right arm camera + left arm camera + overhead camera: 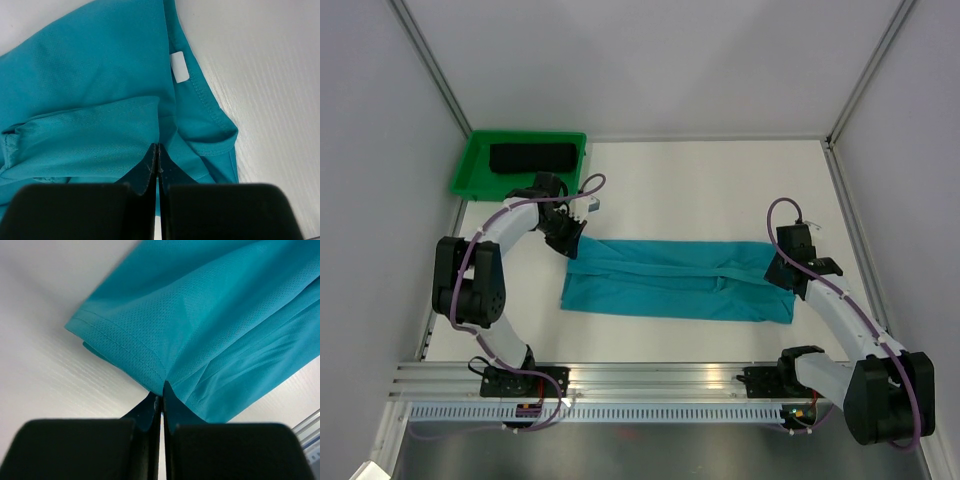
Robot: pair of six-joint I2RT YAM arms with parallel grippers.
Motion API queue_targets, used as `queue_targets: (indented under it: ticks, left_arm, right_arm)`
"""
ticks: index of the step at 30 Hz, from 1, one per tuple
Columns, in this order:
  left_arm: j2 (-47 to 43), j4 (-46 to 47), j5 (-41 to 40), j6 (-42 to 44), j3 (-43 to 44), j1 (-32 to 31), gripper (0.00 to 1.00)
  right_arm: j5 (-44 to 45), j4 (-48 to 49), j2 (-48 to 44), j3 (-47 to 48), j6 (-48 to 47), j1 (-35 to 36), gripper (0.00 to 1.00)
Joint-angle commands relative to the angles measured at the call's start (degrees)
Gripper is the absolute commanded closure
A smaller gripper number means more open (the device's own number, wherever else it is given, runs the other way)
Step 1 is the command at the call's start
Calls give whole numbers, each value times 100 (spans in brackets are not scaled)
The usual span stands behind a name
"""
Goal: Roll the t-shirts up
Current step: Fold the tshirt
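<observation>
We see the teal t-shirt (680, 280) folded into a long strip on the worktop (700, 190), its long axis running left to right between the arms. The left tool (568, 238) is clenched on its far-left corner. The right tool (778, 268) pinches a fold at the right end. Both arms reach forward, elbows bowed outward.

I see a white table (720, 190) with faint grain, boxed in by plain pale grey walls (650, 60), with aluminium posts (435, 70) in the far corners. An aluminium rail (650, 378) and a slotted cable duct (660, 410) run along the near edge. Light is even, shadows soft.
</observation>
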Motion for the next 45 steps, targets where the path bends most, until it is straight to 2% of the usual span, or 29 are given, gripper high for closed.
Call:
queue_targets:
  ticks: [1,4,9,14,17,18,21,24,26,29,32,36,40,45]
  left_arm:
    - [68,-207,-30,276,52,33,98]
    - [69,-435,-12,293,52,25,96]
    - [-212,-612,41,328,-132,33,74]
    - [-660,-735,-283,460,-326,33,71]
    - [-792,-857,-609,434,-203,33,71]
    - [-897,-902,-662,425,-63,33,70]
    - [-1082,-1103,-917,355,288,25,70]
    - [-1162,-1200,-918,294,648,-1,70]
    - [-1110,-1210,-838,136,781,-150,70]
    - [-838,-1105,-698,-137,826,-563,70]
    - [-407,-657,-846,-374,703,-977,71]
    - [103,-77,-1267,-664,712,-1030,71]
    - [385,29,-1506,-709,440,-1030,73]
    - [499,91,-1515,-682,-246,-1030,75]
  right_arm:
    - [41,54,-8,-28,196,-15,100]
    - [76,63,-17,-46,213,-15,100]
    - [94,63,-52,-37,196,-15,100]
    - [111,37,-96,-2,196,-15,97]
    - [225,-103,-149,164,169,-15,84]
    - [278,-165,-210,235,161,-15,73]
    - [568,-437,-350,647,73,-15,65]
    - [665,-552,-465,1104,11,2,64]
    - [526,-413,-430,1315,46,99,66]
    - [305,-43,-194,1413,204,511,75]
    - [287,326,350,1535,240,1135,86]
    - [33,879,1403,1720,55,1794,97]
    - [-179,1617,2231,1878,11,1936,100]
    - [-30,1865,3435,2265,55,1910,100]
